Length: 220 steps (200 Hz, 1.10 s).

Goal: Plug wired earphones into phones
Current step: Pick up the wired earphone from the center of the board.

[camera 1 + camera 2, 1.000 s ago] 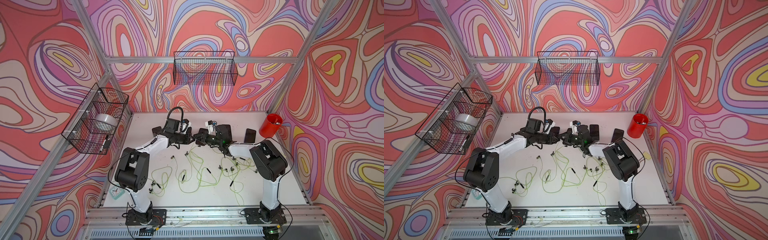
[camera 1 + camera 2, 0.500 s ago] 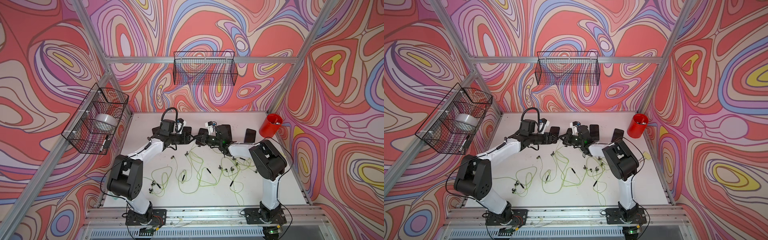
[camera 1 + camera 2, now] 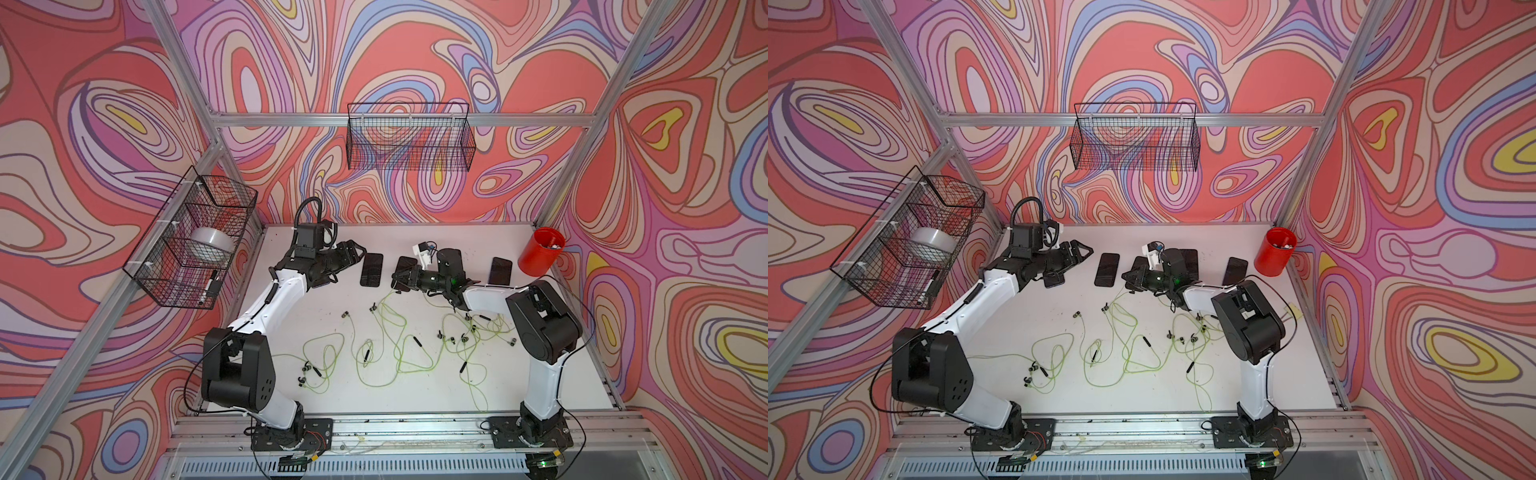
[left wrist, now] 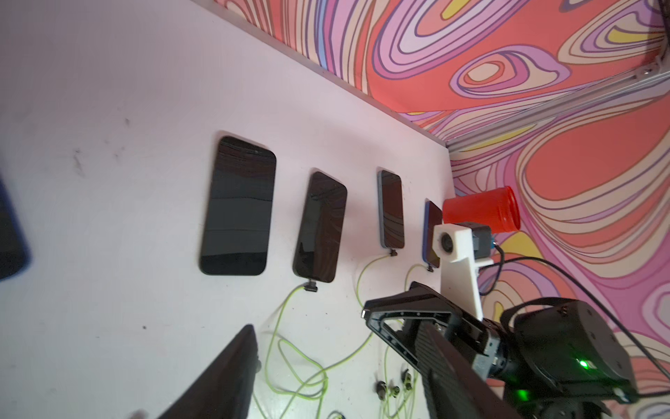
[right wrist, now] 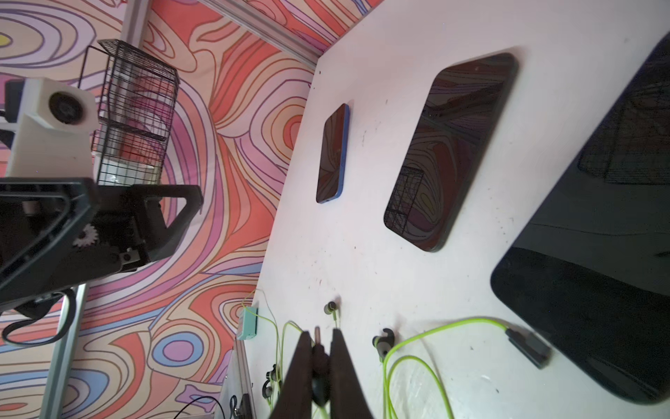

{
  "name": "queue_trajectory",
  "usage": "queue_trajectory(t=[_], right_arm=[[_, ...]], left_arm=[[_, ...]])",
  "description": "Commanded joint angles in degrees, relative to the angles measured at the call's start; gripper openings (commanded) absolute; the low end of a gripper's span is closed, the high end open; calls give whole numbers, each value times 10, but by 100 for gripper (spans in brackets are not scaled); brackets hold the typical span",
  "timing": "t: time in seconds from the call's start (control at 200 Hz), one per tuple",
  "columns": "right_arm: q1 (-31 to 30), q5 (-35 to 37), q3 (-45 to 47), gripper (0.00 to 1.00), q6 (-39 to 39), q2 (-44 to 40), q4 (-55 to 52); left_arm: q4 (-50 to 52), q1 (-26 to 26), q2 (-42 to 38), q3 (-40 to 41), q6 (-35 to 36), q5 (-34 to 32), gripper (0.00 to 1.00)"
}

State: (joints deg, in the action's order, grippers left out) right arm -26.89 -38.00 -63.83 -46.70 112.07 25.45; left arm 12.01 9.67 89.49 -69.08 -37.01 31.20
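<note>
left tool (image 3: pixel 357 255) opened, backed away; right tool (image 5: pixel 321 341) closed on plug (image 5: pixel 320 359).

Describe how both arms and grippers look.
The left arm and right arm have white shells, bulky black joints and black cables. The left gripper and right gripper are black, with white camera mounts; a green light marks the right arm.

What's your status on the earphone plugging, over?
Left gripper open, empty. Right gripper shut on a plug. Three phones cabled; next phone bare. Loose earbuds lie near the path.
</note>
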Motion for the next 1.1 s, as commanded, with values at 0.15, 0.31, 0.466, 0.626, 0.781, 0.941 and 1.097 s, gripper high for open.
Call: queue_trajectory(t=[0.15, 0.31, 0.466, 0.626, 0.781, 0.941, 1.097], right_arm=[[1, 33, 20, 1, 23, -38, -78], [1, -10, 26, 2, -89, -23, 23], [1, -11, 29, 3, -121, -28, 57], [1, -15, 36, 3, -129, -38, 73], [-1, -24, 44, 3, -143, -41, 100], [-6, -25, 43, 3, -151, -41, 116], [-10, -28, 42, 3, -151, -41, 119]], left_arm=[[-32, 43, 19, 47, 84, 89, 69], [-93, 98, 26, 80, 167, 126, 63], [-122, 104, 39, 95, 161, 117, 50], [-122, 104, 46, 92, 170, 98, 40], [-133, 105, 57, 82, 165, 96, 35], [-108, 114, 74, 58, 179, 88, 28], [-106, 117, 76, 56, 179, 77, 27]])
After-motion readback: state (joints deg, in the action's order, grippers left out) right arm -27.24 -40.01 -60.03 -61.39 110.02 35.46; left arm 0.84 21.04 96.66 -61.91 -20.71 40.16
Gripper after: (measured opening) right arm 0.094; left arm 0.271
